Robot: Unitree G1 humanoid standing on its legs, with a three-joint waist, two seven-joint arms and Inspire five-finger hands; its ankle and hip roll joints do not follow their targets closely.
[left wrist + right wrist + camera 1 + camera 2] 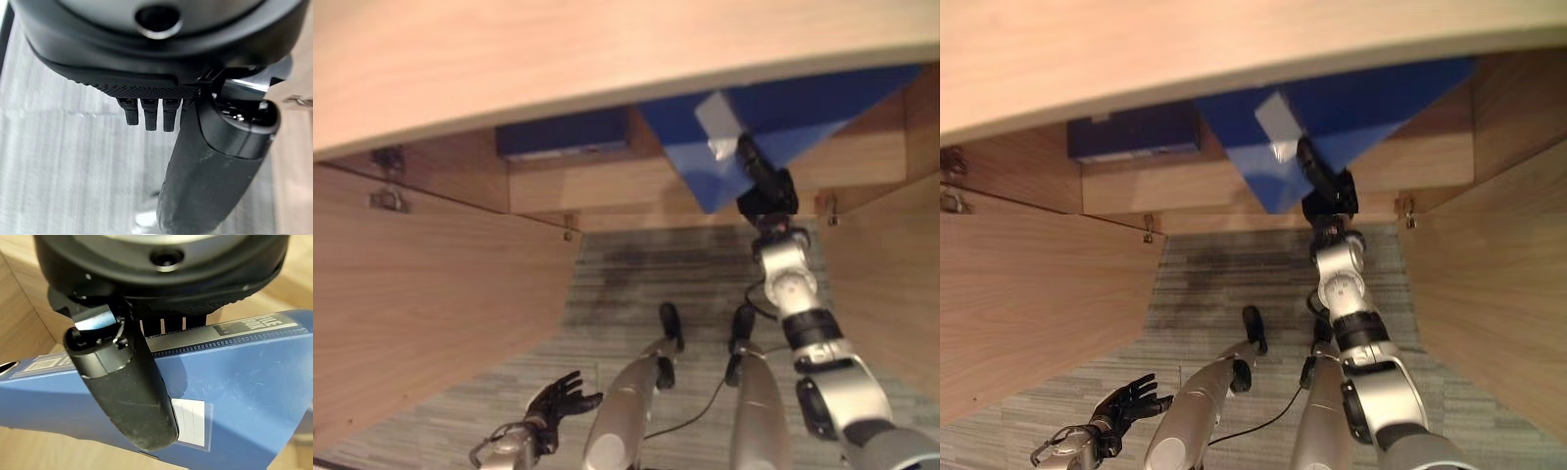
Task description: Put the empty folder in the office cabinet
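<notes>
The right hand (128,382) pinches the blue folder (234,382), thumb on its face, fingers (173,324) behind. The folder hangs tilted, half inside the cabinet (431,323); that thin pinch could apparently slip, snagging a corner. The shelf interior is largely visible. The left hand (558,399) hangs below, fingers spread.

I see the cabinet (431,323) in pale wood with a smooth matt grain, small shiny metal hinges (389,200) on its door. The blue folder (234,377) looks like slick plastic-coated board, faintly scuffed, with a glossy clear label pocket (190,423). My right hand (127,387) is matt black plastic, lightly scratched. The floor (636,284) is grey ribbed carpet, rough.
</notes>
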